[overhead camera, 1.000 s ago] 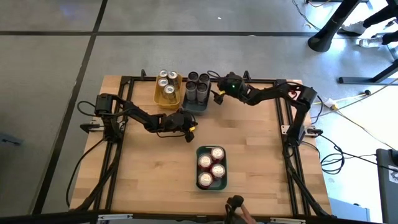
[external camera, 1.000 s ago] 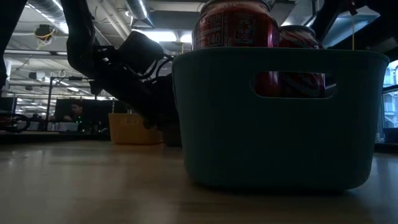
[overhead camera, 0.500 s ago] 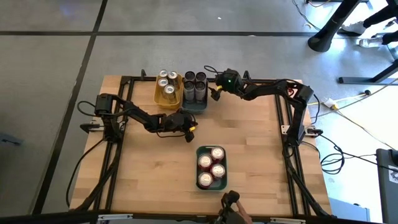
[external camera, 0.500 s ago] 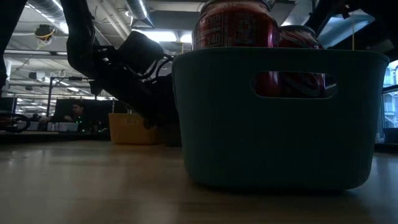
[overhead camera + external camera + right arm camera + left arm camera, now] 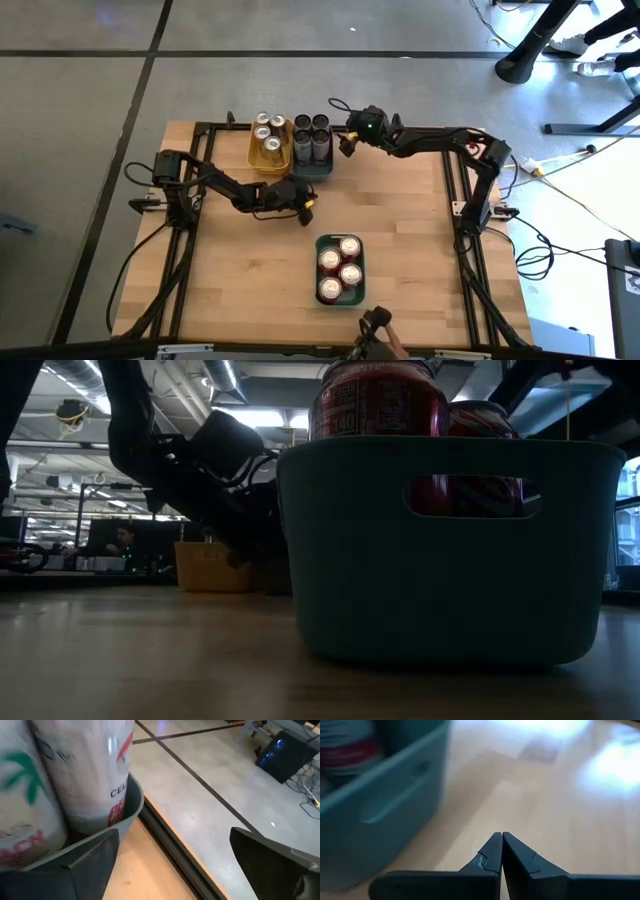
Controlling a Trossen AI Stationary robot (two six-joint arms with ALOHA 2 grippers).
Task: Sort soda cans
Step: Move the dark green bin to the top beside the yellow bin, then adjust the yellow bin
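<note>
- While the right gripper (image 5: 343, 143) sits at the far edge of the table, its fingers (image 5: 90, 865) are spread wide and hold nothing — one finger shows just beside the wall of the grey tray (image 5: 312, 160).
- Right wrist view: two pale cans (image 5: 85, 775) stand upright inside that tray, tight against its curved corner; past the table edge is grey floor with dark lines.
- From above, the grey tray holds dark cans (image 5: 311, 136) with dark tops, packed together near the table's far side.
- Left gripper (image 5: 306, 203) is low over the middle of the table, fingers (image 5: 495, 855) pressed together, nothing between them — bare wood under the tips.
- Left wrist view: a teal tray (image 5: 380, 805) is near, off to one side of the closed tips, with a red-banded can blurred inside it.
- Yellow tray (image 5: 271, 158) sits touching the grey tray on its left side; gold cans (image 5: 268, 131) with silver tops stand in it.
- Teal tray (image 5: 341, 291) is near the table's front edge, well apart from the other two, holding four red cans (image 5: 340, 265) upright.
- Low view: the teal tray fills the foreground, red cans (image 5: 380, 405) rising above its rim, one visible through the handle slot; a dark arm (image 5: 190, 470) hangs behind it.
- No can lies loose on the table (image 5: 240, 270).
</note>
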